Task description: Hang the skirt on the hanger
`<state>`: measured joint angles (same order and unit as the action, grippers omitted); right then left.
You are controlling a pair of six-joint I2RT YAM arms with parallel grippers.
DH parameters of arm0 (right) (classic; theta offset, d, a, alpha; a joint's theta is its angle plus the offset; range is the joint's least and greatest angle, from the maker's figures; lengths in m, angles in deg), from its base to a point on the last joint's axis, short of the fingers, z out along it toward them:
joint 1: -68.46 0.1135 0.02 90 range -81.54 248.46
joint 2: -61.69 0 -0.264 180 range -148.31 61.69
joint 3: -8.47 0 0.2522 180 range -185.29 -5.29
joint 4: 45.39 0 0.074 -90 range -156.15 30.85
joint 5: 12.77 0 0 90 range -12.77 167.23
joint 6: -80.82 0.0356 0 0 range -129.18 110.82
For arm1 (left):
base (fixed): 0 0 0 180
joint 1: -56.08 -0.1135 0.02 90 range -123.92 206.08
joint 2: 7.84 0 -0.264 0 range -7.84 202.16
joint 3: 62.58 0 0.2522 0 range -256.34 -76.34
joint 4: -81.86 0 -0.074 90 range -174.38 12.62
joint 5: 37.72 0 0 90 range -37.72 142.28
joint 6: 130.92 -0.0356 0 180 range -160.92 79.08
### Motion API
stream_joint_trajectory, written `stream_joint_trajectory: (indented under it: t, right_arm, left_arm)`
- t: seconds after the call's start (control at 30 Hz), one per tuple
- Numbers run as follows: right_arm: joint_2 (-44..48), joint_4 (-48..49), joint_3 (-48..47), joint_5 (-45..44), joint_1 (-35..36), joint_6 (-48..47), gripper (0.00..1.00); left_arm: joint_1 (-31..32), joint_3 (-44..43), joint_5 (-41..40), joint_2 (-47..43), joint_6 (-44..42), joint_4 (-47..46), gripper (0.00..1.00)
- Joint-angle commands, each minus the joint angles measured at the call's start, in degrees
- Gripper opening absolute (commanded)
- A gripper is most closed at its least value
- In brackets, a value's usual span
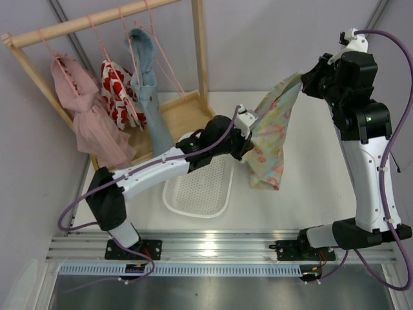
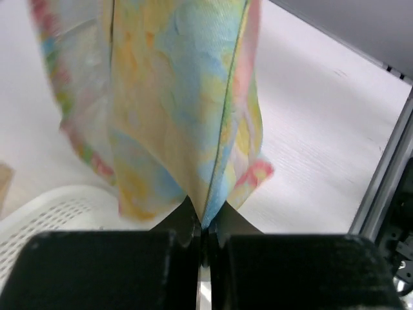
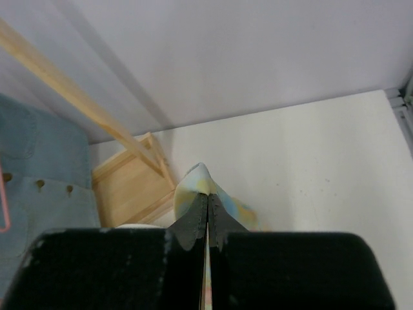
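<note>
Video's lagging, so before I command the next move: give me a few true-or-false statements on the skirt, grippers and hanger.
The pale yellow and turquoise flowered cloth skirt hangs in the air. True.
The left gripper is open. False: it is shut on the skirt's edge.
The right gripper is shut on the skirt. True.
The skirt is on the thin pink wire hanger. False: that hanger hangs bare on the wooden rack bar.
The skirt lies in the white perforated plastic basket. False: it hangs in the air, outside that basket.
</note>
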<state>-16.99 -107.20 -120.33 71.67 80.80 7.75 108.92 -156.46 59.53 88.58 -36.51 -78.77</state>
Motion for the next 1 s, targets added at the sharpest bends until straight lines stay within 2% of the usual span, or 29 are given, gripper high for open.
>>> stream_joint_trajectory:
  t: [0.0,0.03,0.23,0.3,0.33,0.43,0.47,0.57,0.77,0.83,0.97]
  right_arm:
    - [-0.86,4.28,0.61,-3.75,-2.48,0.65,0.00]
    - [-1.21,4.63,0.44,-3.84,-3.02,0.74,0.00]
    - [-3.76,6.92,-2.46,-3.84,-6.53,1.35,0.00]
    - [-5.08,7.01,-4.21,-3.58,-7.15,1.18,0.00]
    - [-6.74,6.83,-6.57,-3.23,-7.85,1.26,0.00]
    - [-10.52,6.31,-10.19,-2.18,-9.26,1.53,0.00]
    - [-11.32,6.30,-12.38,-0.78,-9.78,1.96,0.00]
    - [-13.96,7.27,-15.11,2.83,-11.46,3.20,0.00]
    - [-16.16,9.72,-18.38,4.86,-11.72,2.67,0.00]
    - [-16.51,11.83,-18.02,8.10,-14.09,3.19,0.00]
    - [-17.48,13.07,-19.43,7.94,-15.32,3.90,0.00]
  left_arm:
    - [-0.28,-4.69,-6.35,-8.79,2.63,7.64,0.01]
    - [-0.37,-5.57,-6.80,-9.66,2.11,11.75,0.01]
    - [-0.28,-10.58,-5.23,-17.31,-0.18,18.55,0.06]
    - [-0.28,-15.76,-5.84,-17.85,-1.32,20.57,0.08]
    - [-0.28,-21.34,-6.54,-17.59,-2.89,23.20,0.08]
    - [-0.37,-27.27,-8.98,-15.49,-6.75,26.90,0.09]
    - [-0.28,-33.03,-9.61,-14.69,-7.47,29.26,0.09]
    - [-0.37,-41.07,-11.29,-11.35,-9.94,32.79,0.04]
    - [-2.74,-40.83,-7.69,-7.84,-12.93,31.75,0.00]
    - [-3.35,-39.25,-6.02,-6.87,-14.77,29.12,0.00]
    - [-6.16,-39.15,-3.13,-3.35,-15.39,22.18,0.00]
